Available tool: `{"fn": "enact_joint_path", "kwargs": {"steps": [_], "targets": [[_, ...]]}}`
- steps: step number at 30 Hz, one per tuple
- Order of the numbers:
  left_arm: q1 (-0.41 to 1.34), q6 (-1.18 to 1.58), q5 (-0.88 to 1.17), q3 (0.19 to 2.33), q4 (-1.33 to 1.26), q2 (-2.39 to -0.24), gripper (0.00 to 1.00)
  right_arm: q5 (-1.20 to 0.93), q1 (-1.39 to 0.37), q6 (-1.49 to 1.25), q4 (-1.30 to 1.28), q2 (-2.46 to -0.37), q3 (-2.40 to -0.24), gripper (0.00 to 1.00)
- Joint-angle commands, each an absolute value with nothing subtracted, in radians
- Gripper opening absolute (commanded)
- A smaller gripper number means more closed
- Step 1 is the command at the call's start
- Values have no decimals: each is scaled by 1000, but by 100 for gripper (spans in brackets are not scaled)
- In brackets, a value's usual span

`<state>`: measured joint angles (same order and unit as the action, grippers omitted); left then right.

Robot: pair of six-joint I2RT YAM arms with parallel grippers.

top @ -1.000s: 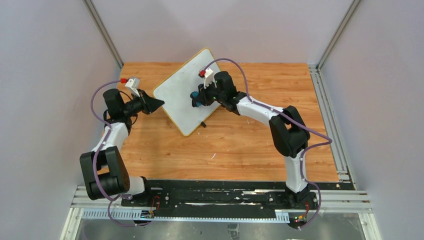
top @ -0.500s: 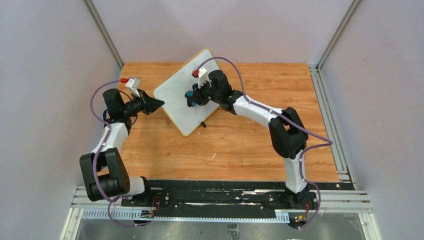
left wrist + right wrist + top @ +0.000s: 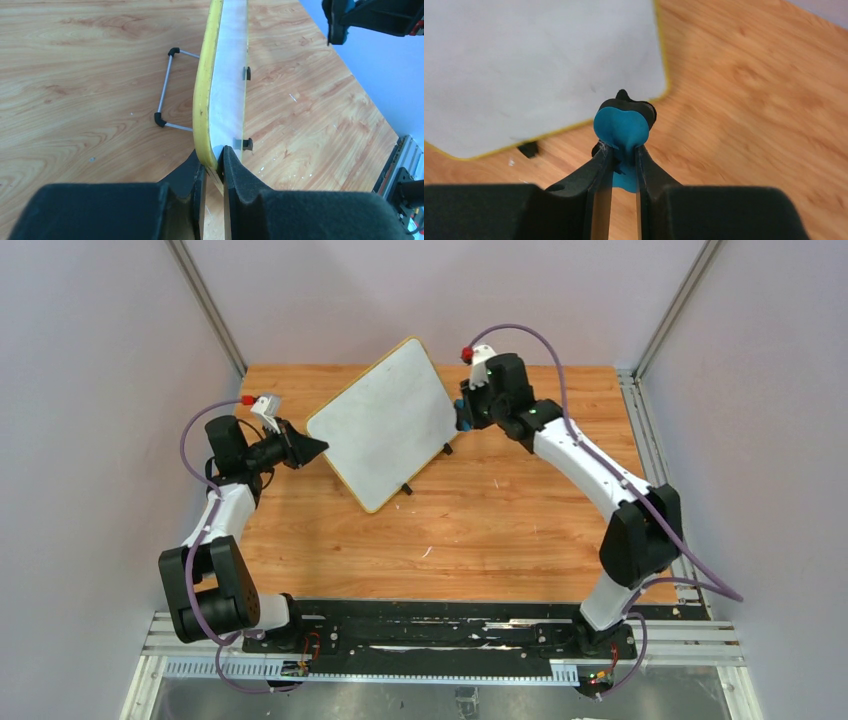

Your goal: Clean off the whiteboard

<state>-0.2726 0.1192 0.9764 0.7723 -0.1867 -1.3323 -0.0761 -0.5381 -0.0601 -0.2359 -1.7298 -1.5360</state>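
Note:
The whiteboard (image 3: 385, 425), white with a thin yellow frame and small black feet, stands tilted on the wooden table. My left gripper (image 3: 318, 448) is shut on the board's left corner; in the left wrist view the jaws clamp the yellow edge (image 3: 205, 100). My right gripper (image 3: 463, 412) is shut on a blue eraser (image 3: 620, 131) and sits off the board, just past its right edge. In the right wrist view the board face (image 3: 534, 60) looks blank white.
A thin wire stand (image 3: 167, 87) props the board from behind. Bare wooden tabletop (image 3: 500, 520) lies in front and to the right. Grey walls close in on both sides and at the back.
My right gripper has swept with the eraser across the board face to the right and come off its right edge. The left gripper and the board have stayed put.

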Motion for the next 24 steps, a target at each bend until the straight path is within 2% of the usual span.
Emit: {"fn": "enact_joint_path", "kwargs": {"steps": [1, 6, 9, 12, 22, 24], "targets": [[-269, -12, 915, 769, -122, -1334, 0, 0, -405, -96, -484, -1647, -1415, 1], [-268, -10, 914, 770, -122, -1342, 0, 4, -319, -162, -493, -1546, -1233, 1], [-269, -5, 913, 771, -121, -1340, 0, 76, -311, -190, -509, -1527, -1158, 1], [-267, -6, 910, 772, -117, -1330, 0, 56, -286, -211, -520, -1524, -1089, 1], [-268, -2, 906, 766, -114, -1323, 0, 48, -229, -232, -545, -1523, -990, 1], [-268, -3, 904, 764, -114, -1321, 3, 32, -218, -229, -539, -1523, -976, 4]]}}
